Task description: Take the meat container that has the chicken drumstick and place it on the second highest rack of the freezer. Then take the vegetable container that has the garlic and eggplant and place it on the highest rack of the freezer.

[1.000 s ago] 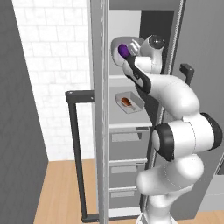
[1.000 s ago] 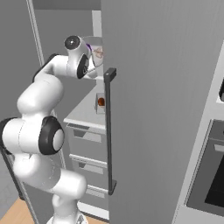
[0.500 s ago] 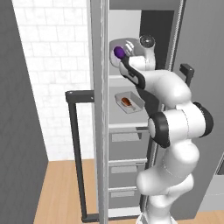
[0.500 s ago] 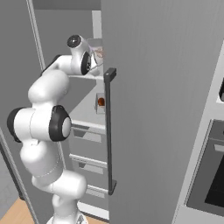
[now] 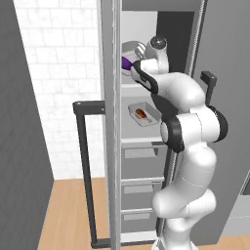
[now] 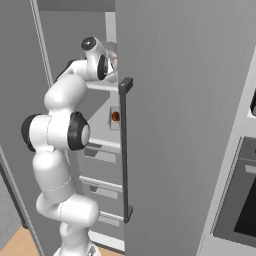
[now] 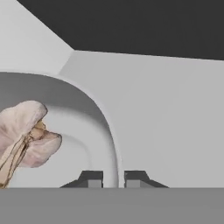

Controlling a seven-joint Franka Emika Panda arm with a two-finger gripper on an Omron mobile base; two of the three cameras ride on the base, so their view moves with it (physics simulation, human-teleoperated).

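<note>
The vegetable container (image 5: 132,51) is a rounded grey bowl at the level of the highest rack (image 5: 138,87) inside the open freezer (image 5: 111,146). The purple eggplant (image 5: 125,62) shows in it. My gripper (image 5: 133,68) is shut on its rim. In the hand view the rim (image 7: 109,131) runs between the fingertips of the gripper (image 7: 113,177), and the garlic (image 7: 26,135) lies inside at the left. The meat container (image 5: 144,114) with the chicken drumstick (image 5: 141,114) rests on the rack below. It also shows as a small tray (image 6: 115,118) in the right base view.
The freezer's open door (image 6: 190,125) with its long dark handle (image 6: 123,150) stands close to the right of my arm. Drawers (image 5: 141,188) fill the lower freezer. A dark frame (image 5: 84,161) stands at the left, and a black oven (image 6: 240,205) at the far right.
The arm has carried the bowl a little further into the freezer at the top rack's level, its elbow rising. The jaws have closed tighter on the rim.
</note>
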